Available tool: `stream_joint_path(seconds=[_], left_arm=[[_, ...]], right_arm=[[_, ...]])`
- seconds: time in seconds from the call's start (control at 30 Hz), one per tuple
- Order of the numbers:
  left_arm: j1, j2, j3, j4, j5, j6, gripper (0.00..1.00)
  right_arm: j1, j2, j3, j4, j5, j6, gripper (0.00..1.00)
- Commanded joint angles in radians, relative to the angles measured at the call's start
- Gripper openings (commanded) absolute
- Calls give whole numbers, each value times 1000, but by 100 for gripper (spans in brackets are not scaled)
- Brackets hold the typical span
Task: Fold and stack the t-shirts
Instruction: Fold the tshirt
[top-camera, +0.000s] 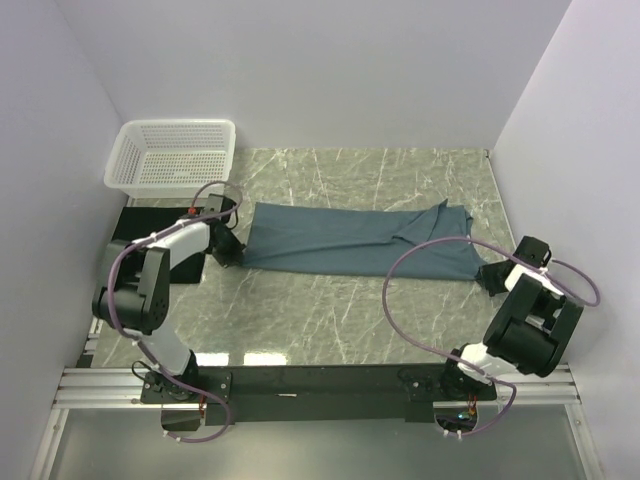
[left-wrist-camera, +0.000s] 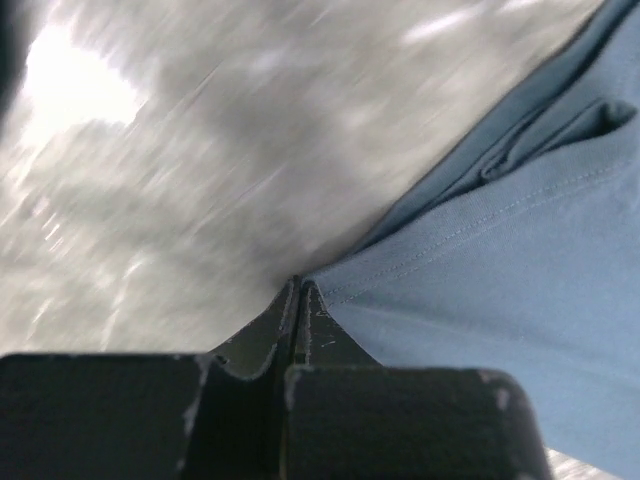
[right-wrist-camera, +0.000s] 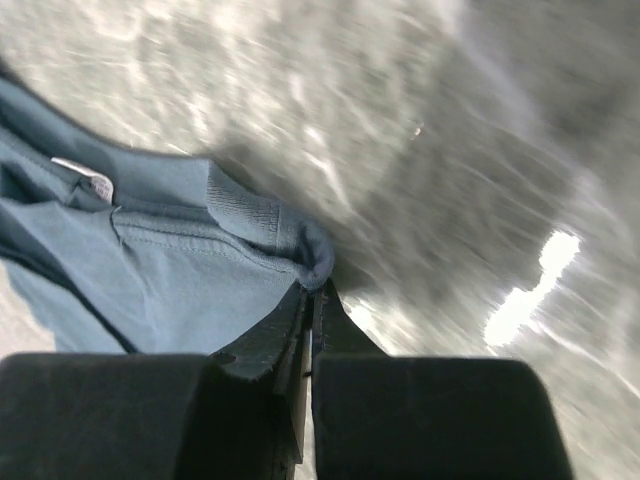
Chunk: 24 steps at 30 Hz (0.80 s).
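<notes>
The left gripper (top-camera: 228, 252) is closed, its two black fingers pressed together in the lower centre of the left wrist view (left-wrist-camera: 300, 292), pinching the stitched corner hem of the slate-blue soft cloth t-shirt (left-wrist-camera: 500, 300), which fills the right side of that frame. The right gripper (top-camera: 492, 276) is likewise closed (right-wrist-camera: 310, 298), its fingertips nipping a rolled ribbed edge of the same shirt (right-wrist-camera: 180, 290). The shirt spreads to the left of that frame, a small white label showing in the upper left. In the overhead view the shirt (top-camera: 340, 240) lies flat and stretched as a long band across the middle of the frame, the grippers at its left and right ends and a fold of cloth raised toward its right end. It rests on the grey-green marble-patterned tabletop (top-camera: 330, 315). At the left, partly under the left arm, lies a flat black cloth (top-camera: 140, 222). Above it, in the upper left, stands a white plastic lattice basket (top-camera: 118, 170).
</notes>
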Motion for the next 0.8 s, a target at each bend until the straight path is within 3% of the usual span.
stream_joint_path(seconds=[0.0, 0.13, 0.2, 0.4, 0.47, 0.53, 0.67, 0.77], left_arm=[[18, -78, -84, -127, -65, 38, 1], [20, -131, -182, -119, -39, 27, 2], [20, -151, -201, -101, -22, 20, 5], [20, -200, -178, -111, -21, 24, 41], [20, -219, -153, -136, -37, 29, 56], [20, -251, -129, -162, -68, 32, 66], [20, -305, -98, -179, -104, 52, 74], [20, -331, -84, -170, -123, 91, 87]], right_arm=[[-22, -67, 28, -96, 147, -21, 0], [-22, -115, -4, -153, 190, -25, 1], [-22, -116, -1, -171, 188, -36, 13], [1, -178, 44, -208, 182, -53, 43], [27, -210, 67, -217, 197, -55, 49], [64, -241, 100, -240, 219, -56, 50], [134, -291, 172, -280, 272, -91, 52], [217, -297, 208, -234, 167, -156, 53]])
